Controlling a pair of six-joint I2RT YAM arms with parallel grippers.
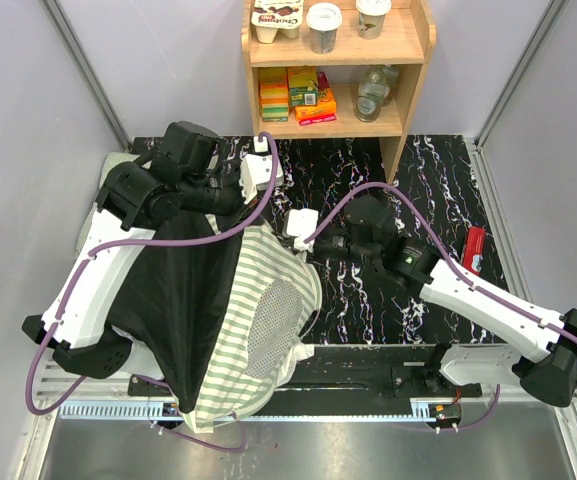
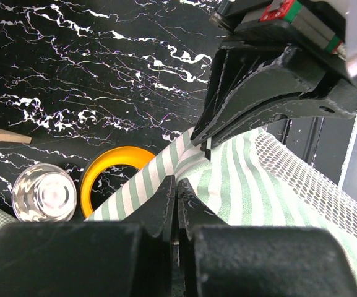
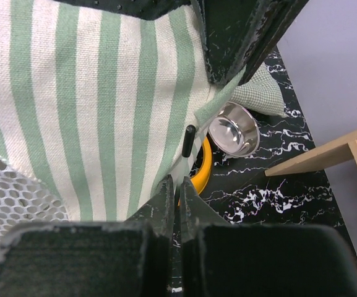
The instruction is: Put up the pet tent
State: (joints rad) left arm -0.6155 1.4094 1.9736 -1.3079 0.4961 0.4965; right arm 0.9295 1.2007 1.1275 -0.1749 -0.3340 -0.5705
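marbled black table, tent pinched at one corner

nearest the arm bases, the pet tent [image 1: 233,350] spills over the near edge of the table [image 1: 438,180] at left-centre, a slack heap rather than a shelter. it shows sage-and-white stripes, a white mesh panel [image 1: 273,320] in the middle, and its dark underside [image 1: 163,300] turned up on the left. further in, the left gripper [image 2: 175,199] and right gripper [image 3: 177,190] meet at the tent's far corner, just beside one another, each with fingers pressed together on striped cloth. that paired pinch looks meant to lift and spread the fabric so the frame can open. beyond the corner a yellow bowl holder [image 2: 94,170] and a steel bowl [image 2: 44,196] sit side by side. a wooden shelf [image 1: 415,90] stands at the back.
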